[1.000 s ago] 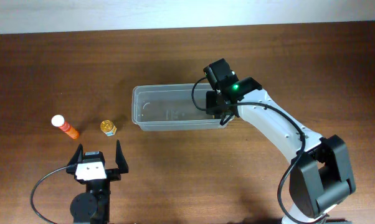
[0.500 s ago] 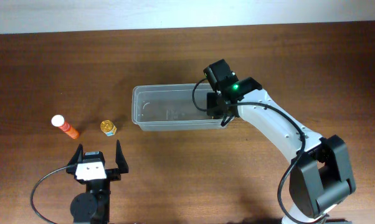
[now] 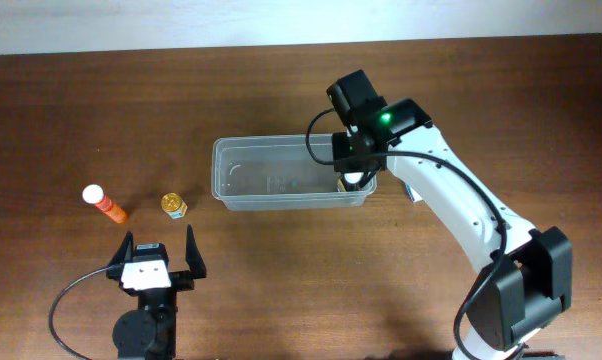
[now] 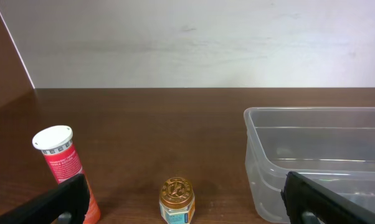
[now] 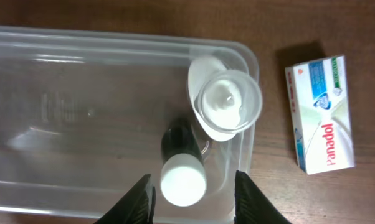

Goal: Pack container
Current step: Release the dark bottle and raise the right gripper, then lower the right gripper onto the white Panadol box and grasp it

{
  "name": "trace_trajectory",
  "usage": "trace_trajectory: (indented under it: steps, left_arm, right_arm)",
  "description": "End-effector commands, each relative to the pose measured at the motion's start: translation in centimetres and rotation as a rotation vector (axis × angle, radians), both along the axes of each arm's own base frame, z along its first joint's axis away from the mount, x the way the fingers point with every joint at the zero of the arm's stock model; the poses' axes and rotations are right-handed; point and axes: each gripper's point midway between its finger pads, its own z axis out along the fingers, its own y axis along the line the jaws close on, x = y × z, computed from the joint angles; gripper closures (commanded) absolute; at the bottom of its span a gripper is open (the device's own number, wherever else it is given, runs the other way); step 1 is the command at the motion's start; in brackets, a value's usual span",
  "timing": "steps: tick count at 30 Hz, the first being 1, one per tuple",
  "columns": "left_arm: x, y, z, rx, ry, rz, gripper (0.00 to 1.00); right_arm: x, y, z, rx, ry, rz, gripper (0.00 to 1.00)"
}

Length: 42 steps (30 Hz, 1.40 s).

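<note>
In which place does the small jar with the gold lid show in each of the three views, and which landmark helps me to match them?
Overhead: the small jar stands left of centre, left of the container.
Left wrist: bottom centre, the container to its right.
Right wrist: not in it; the container fills the left and middle.
Shared landmark: the container.

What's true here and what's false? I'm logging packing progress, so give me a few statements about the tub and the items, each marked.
1. The box lies inside the tub. False: it lies outside, beside the tub's end.
2. A white-capped dark bottle is in the tub. True.
3. The orange tube is outside the tub. True.
4. The left tool grips the gold-lidded jar. False: it is open and holds nothing.
</note>
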Motion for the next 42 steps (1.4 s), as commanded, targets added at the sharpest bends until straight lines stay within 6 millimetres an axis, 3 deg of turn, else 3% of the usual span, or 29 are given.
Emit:
trace_trajectory:
  steps: [1, 6, 10, 12, 15, 20, 23, 27, 33, 37, 39, 42]
  left_arm:
    - [0.0, 0.0, -0.2, 0.018, 0.0, -0.006, 0.01]
    - [0.0, 0.0, -0.2, 0.018, 0.0, -0.006, 0.01]
    - [0.0, 0.0, -0.2, 0.018, 0.0, -0.006, 0.01]
    - [0.0, 0.0, -0.2, 0.018, 0.0, -0.006, 0.01]
    - [0.0, 0.0, -0.2, 0.018, 0.0, -0.006, 0.01]
    - [0.0, 0.0, -0.2, 0.018, 0.0, -0.006, 0.01]
    - [0.0, 0.0, -0.2, 0.018, 0.0, -0.006, 0.01]
    - [0.0, 0.0, -0.2, 0.018, 0.0, -0.006, 0.01]
    - [0.0, 0.0, -0.2, 0.018, 0.0, -0.006, 0.01]
    - [0.0, 0.0, -0.2, 0.018, 0.0, -0.006, 0.01]
    - [0.0, 0.0, -0.2, 0.018, 0.0, -0.006, 0.01]
    - [0.0, 0.0, -0.2, 0.018, 0.0, -0.006, 0.01]
  right_arm:
    - [0.5, 0.3, 4.1, 0.009, -0.071, 0.02, 0.66]
    - [0.7, -1.3, 9.9, -0.048, -0.156, 0.008, 0.62]
    - [0.4, -4.4, 14.1, -0.081, -0.204, -0.025, 0.54]
    - [0.3, -6.9, 15.4, -0.089, -0.205, -0.073, 0.53]
    - [0.2, -10.1, 15.4, -0.085, -0.172, -0.145, 0.49]
    - [0.5, -13.1, 12.4, -0.013, -0.064, -0.176, 0.41]
    - [0.9, -14.2, 7.8, -0.038, 0.03, -0.18, 0.34]
    - [1.0, -14.8, 3.0, -0.05, 0.103, -0.194, 0.33]
    - [0.6, -13.9, -2.3, 0.015, 0.152, -0.111, 0.28]
    - [-0.1, -13.6, -6.4, 0.033, 0.165, -0.084, 0.17]
    - [-0.1, -13.4, -7.9, 0.045, 0.159, -0.073, 0.13]
    - [0.1, -13.3, -8.5, 0.045, 0.148, -0.055, 0.13]
